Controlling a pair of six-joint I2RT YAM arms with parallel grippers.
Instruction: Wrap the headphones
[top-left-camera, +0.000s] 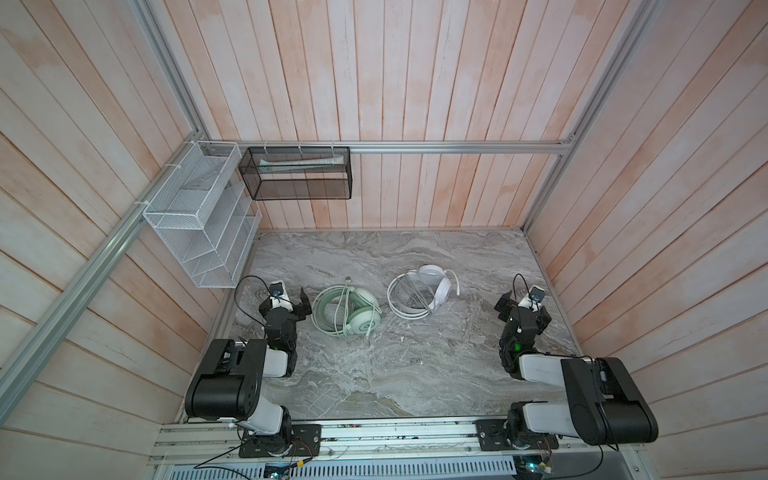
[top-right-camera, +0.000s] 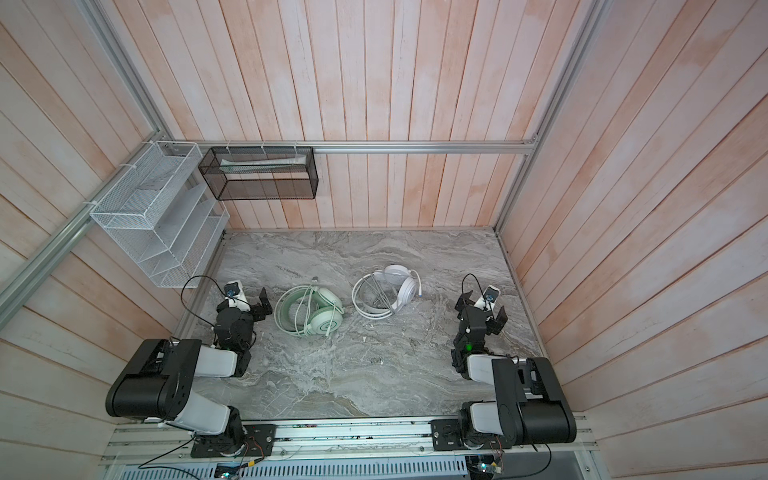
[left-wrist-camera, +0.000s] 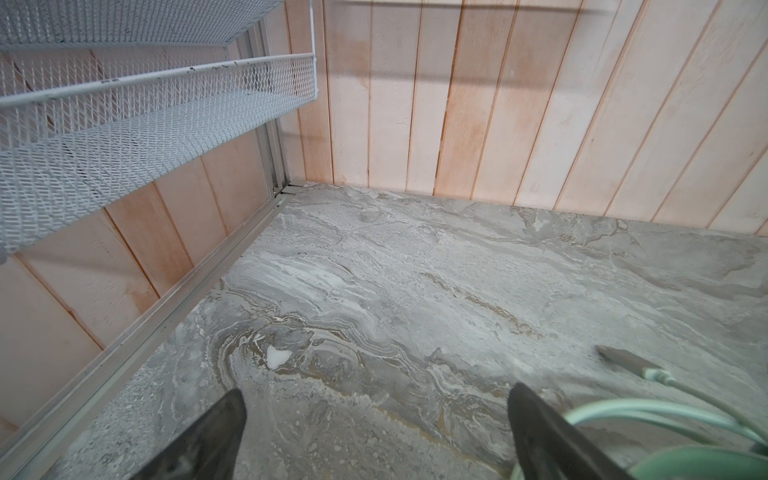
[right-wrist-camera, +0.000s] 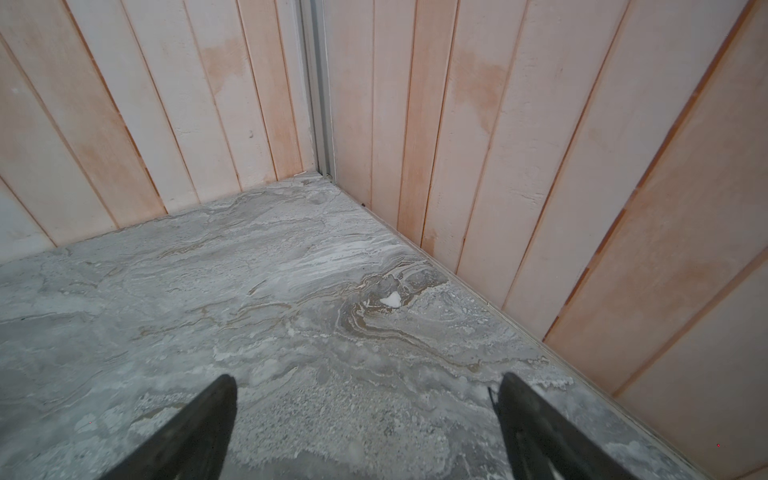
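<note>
Green headphones (top-left-camera: 347, 309) and white headphones (top-left-camera: 422, 293) lie mid-counter (top-left-camera: 395, 374), cords looped over both. Left pincer (top-left-camera: 291, 300) and right pincer (top-left-camera: 521, 301) gape empty at the sides. Finished or starting? Can't call it.

Right pincer (right-wrist-camera: 368, 428) agape over bare marble tabletop (right-wrist-camera: 249, 291).

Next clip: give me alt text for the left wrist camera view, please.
The open left gripper hangs over bare grey marble table, holding nothing. The green headphones and their pale green cable peek in beside one finger. A white mesh rack hangs on the plank wall.
</note>
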